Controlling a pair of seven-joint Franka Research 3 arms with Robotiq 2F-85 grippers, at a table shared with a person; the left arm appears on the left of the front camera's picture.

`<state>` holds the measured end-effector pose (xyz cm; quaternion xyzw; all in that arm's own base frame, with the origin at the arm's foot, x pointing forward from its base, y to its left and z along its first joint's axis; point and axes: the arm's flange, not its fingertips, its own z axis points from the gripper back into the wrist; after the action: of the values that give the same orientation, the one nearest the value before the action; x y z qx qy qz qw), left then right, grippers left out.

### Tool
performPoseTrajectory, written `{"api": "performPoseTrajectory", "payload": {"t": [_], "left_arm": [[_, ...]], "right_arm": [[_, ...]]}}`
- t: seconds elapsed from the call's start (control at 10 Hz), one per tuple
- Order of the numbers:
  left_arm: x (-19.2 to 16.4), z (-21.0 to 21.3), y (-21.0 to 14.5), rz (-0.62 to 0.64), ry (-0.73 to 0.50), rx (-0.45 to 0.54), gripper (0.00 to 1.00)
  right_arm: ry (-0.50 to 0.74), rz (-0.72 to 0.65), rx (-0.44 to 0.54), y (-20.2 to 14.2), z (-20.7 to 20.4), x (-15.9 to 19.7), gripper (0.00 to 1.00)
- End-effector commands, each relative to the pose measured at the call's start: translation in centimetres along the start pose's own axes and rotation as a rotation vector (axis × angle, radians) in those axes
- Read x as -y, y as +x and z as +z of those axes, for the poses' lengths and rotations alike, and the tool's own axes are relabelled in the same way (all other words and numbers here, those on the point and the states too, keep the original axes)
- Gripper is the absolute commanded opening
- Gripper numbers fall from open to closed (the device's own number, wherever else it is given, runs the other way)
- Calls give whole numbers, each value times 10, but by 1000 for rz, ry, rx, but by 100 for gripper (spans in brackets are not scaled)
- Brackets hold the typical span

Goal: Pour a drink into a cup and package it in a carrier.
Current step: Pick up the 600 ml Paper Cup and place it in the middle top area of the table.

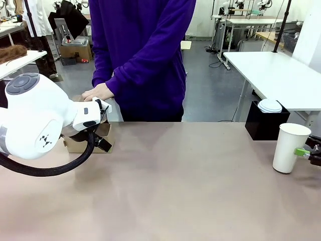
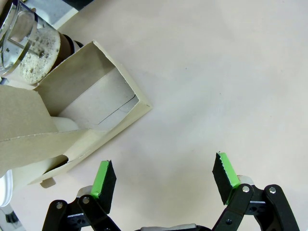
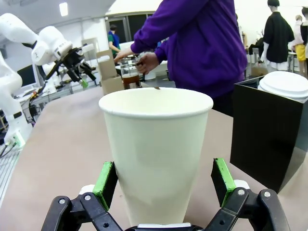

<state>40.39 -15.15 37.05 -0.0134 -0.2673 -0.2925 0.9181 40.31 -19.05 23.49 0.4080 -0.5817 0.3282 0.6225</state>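
Front view, beige table (image 1: 175, 201), cup (image 1: 291, 148), white worktables (image 1: 273, 70) behind

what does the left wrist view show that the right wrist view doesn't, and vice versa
Left wrist view: a look down into one empty slot of the carrier, with bare table between the fingers of the open left gripper. Right wrist view: the lidless cup standing between the fingers of the open right gripper, the black box topped with white lids, and the person in purple. Both: the carrier, the glass jar of dark drink beside it, and the left gripper, far off in the right wrist view.
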Motion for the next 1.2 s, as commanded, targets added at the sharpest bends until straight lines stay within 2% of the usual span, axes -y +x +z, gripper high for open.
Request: {"api": "performPoseTrajectory", "payload": {"t": [0.0,0.7,0.8,1.0,1.1], "left_arm": [[0,0,0,1,-1,0,100],[0,0,0,1,-1,0,100],[0,0,0,1,-1,0,100],[0,0,0,1,-1,0,100],[0,0,0,1,-1,0,100]], "right_arm": [[5,-37,-18,1,-15,-6,100],[55,-40,-8,-5,-44,-14,100],[65,-44,-14,-6,-46,-14,80],[87,-77,-37,-6,-41,-12,80],[77,-33,-9,-11,-40,-10,80]]}}
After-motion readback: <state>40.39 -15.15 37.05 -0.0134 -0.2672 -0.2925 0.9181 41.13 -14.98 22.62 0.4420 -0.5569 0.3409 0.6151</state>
